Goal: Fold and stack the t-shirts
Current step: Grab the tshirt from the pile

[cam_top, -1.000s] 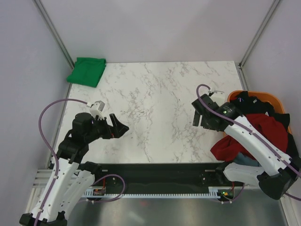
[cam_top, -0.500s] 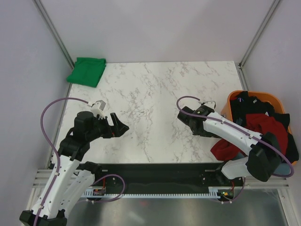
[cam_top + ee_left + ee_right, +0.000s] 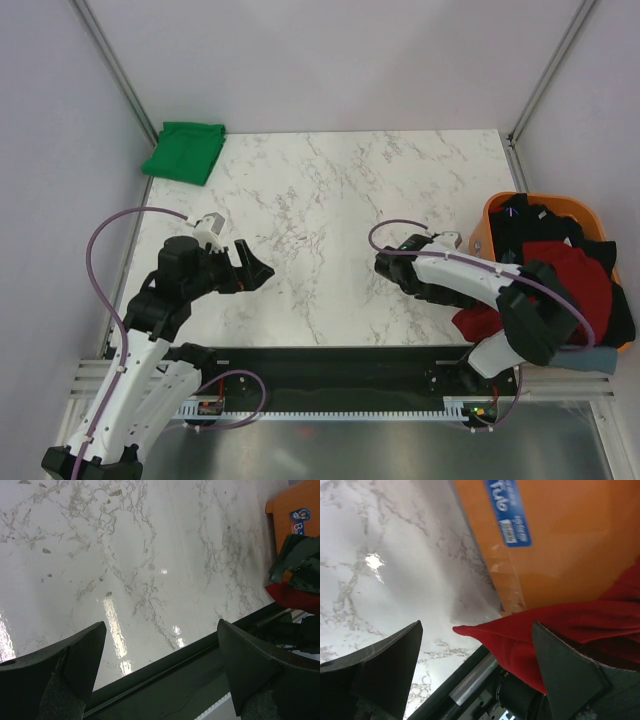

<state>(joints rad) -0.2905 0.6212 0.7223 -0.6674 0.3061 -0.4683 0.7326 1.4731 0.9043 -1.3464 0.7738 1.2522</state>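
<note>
The left fingers [image 3: 252, 262] are held wide apart and empty above the table [image 3: 340, 190] at 8 o'clock. The right fingers [image 3: 388, 268] are spread just as wide, gripping nothing, low over the table at 4 o'clock near the orange basket [image 3: 495, 215]. A red shirt [image 3: 570, 280] is draped over the basket's near side, with black clothes [image 3: 540, 225] heaped behind it. A folded green shirt [image 3: 183, 152] is laid at the 11 o'clock corner.
</note>
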